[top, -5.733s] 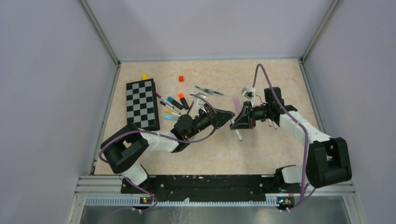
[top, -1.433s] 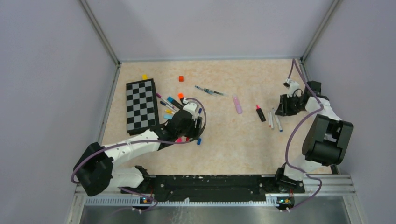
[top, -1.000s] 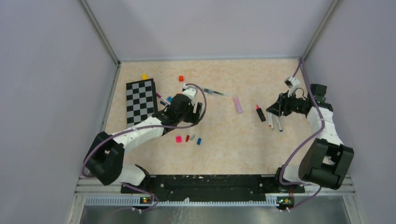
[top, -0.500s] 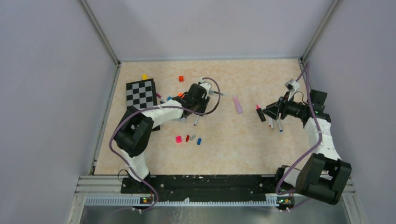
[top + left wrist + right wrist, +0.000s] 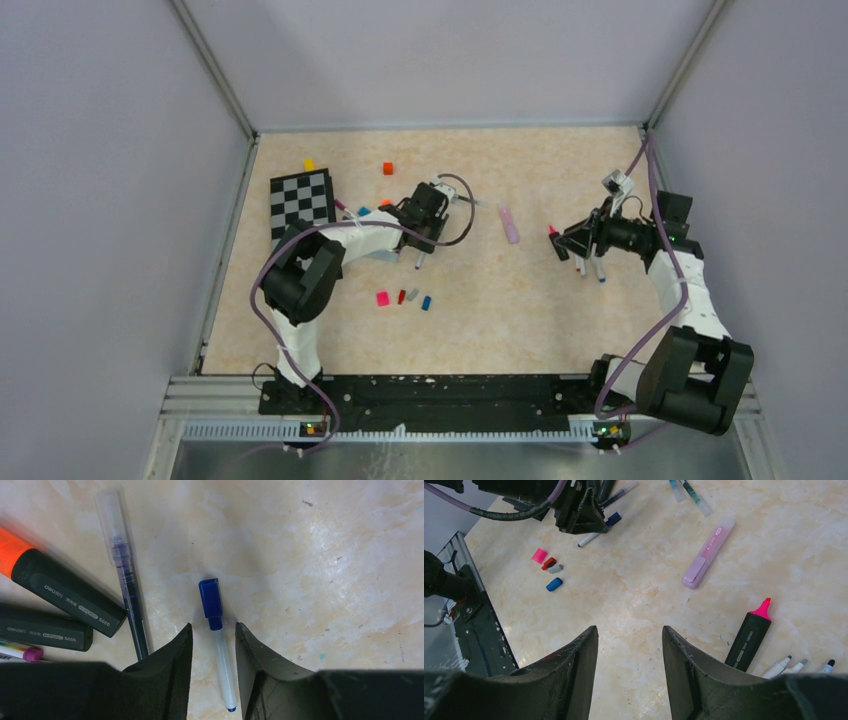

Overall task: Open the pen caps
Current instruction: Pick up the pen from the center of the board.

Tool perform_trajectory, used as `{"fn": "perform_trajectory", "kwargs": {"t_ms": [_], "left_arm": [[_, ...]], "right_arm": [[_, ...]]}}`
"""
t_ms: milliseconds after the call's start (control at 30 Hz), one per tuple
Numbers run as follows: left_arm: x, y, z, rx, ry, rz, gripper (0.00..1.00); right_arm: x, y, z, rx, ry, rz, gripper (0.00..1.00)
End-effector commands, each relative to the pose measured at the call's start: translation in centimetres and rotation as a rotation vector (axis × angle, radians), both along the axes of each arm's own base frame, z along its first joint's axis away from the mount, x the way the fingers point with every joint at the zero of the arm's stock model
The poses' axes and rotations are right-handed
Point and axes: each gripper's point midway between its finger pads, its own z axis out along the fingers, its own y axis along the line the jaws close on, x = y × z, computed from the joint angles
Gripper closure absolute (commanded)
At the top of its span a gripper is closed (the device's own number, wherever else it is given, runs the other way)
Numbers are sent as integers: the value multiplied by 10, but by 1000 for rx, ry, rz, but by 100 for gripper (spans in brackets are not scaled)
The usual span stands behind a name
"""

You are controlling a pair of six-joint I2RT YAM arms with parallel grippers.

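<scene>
On tabletop (image 5: 500,300), mid-left: white pen (image 5: 223,672) lying flat, blue cap (image 5: 210,597) fitted. left tool (image 5: 213,626) low over it, fingers narrow, one each side of barrel just behind cap, slim gaps showing, not clamped. Clear purple-ink pen (image 5: 125,580) and orange-ended black highlighter (image 5: 65,592) just beside. Four loose caps (image 5: 549,563) (pink, red, grey, blue) clustered nearer arm bases. right tool (image 5: 630,628) half-spread, holding nothing, above bare tabletop; pink-tipped black highlighter (image 5: 751,635) beside it.

The beige marbled surface (image 5: 500,310) carries a black-and-white checkerboard (image 5: 302,197), a white pen with a dark blue cap (image 5: 221,652), a black highlighter with an orange cap (image 5: 65,587), a lilac highlighter (image 5: 708,552), and loose plastic caps (image 5: 539,555) in pink, red, grey and blue.
</scene>
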Motion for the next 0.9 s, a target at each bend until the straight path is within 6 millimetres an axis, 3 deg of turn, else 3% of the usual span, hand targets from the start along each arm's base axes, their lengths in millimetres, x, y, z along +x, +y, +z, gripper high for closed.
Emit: {"fn": "perform_trajectory", "kwargs": {"t_ms": [0, 400, 567, 700, 867], "left_arm": [[8, -1, 2, 9, -7, -2, 61], [5, 2, -12, 21, 41, 4, 79], [6, -1, -10, 9, 49, -4, 98], [10, -11, 15, -52, 17, -7, 100], [0, -40, 79, -315, -75, -54, 100]], "right_arm": [[5, 0, 8, -19, -50, 21, 51], [4, 3, 8, -20, -47, 29, 51], [4, 3, 8, -20, -45, 30, 51], [1, 9, 6, -11, -38, 56, 51], [-9, 33, 1, 12, -25, 153, 51]]}}
